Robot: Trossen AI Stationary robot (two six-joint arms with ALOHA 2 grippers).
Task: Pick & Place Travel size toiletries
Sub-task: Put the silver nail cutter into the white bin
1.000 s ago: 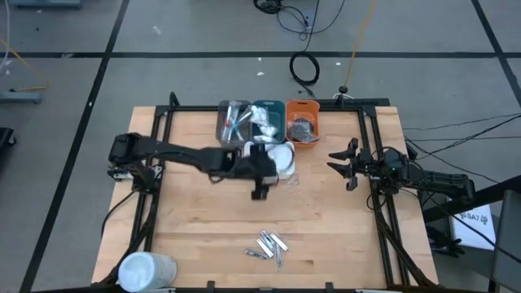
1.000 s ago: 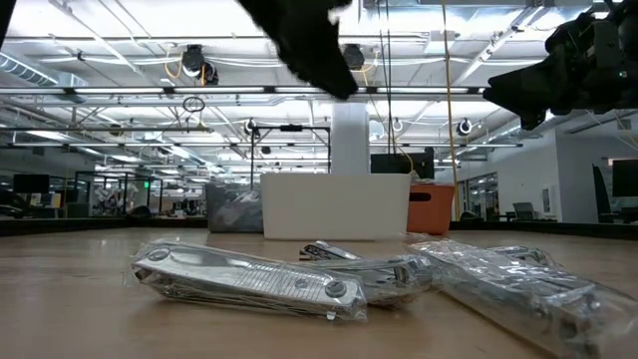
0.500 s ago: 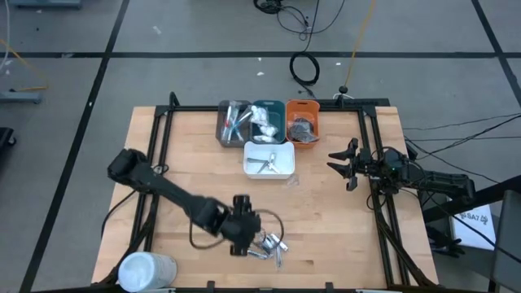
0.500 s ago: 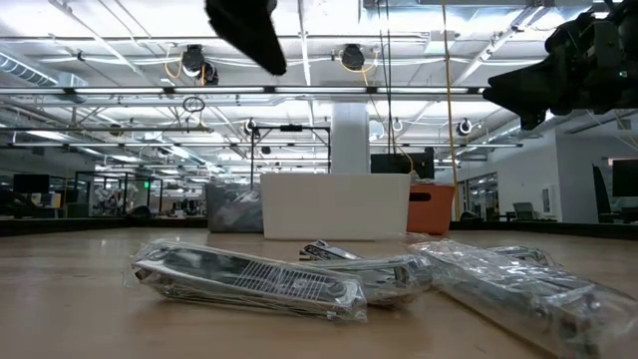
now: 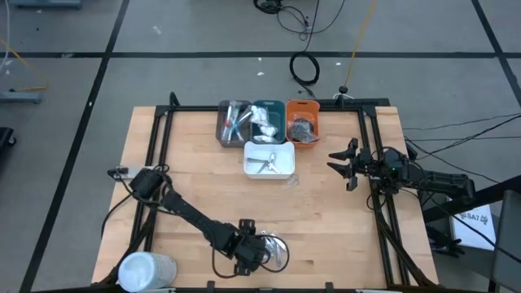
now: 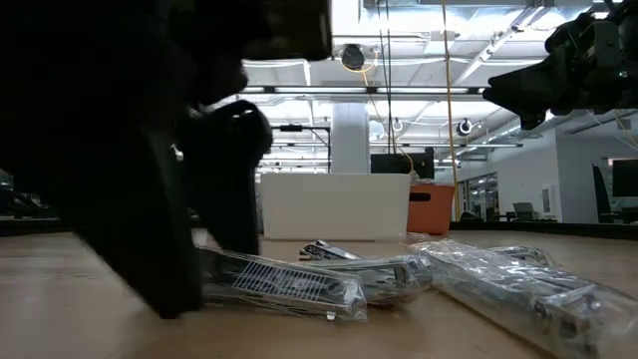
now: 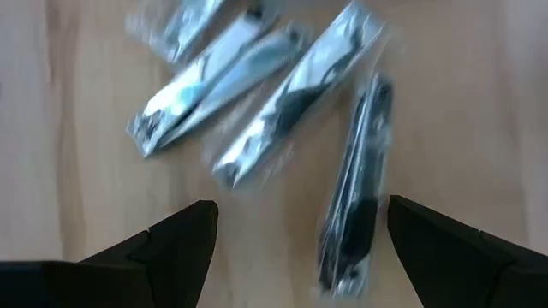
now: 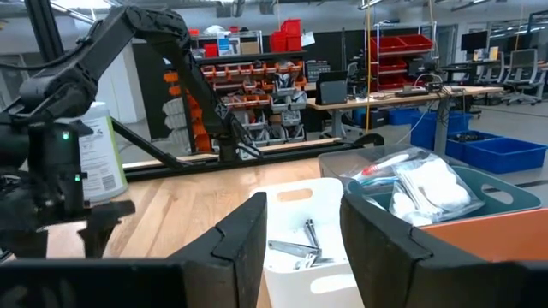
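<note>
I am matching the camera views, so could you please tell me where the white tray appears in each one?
High: white tray mid-table, before the orange tray.
Low: centre background, orange tray beside it.
Left wrist: not in view.
Right wrist: lower centre.
Shared landmark: orange tray.

Four rectangular trays stand on the wooden worktop (image 5: 195, 195), one each of grey (image 5: 232, 123), teal (image 5: 267, 119), orange (image 5: 303, 126) and white (image 5: 269, 159), plus one big white cylinder (image 5: 146, 270) and five clear-wrapped silver nail clippers (image 7: 282, 103).

I am seeing silver clippers (image 7: 214, 81) in clear wrap glinting on pale wood table (image 5: 342, 228); my black fingers (image 7: 184, 235) are framing them; trays showing white (image 5: 269, 159), orange (image 5: 302, 122), teal (image 5: 267, 119).
</note>
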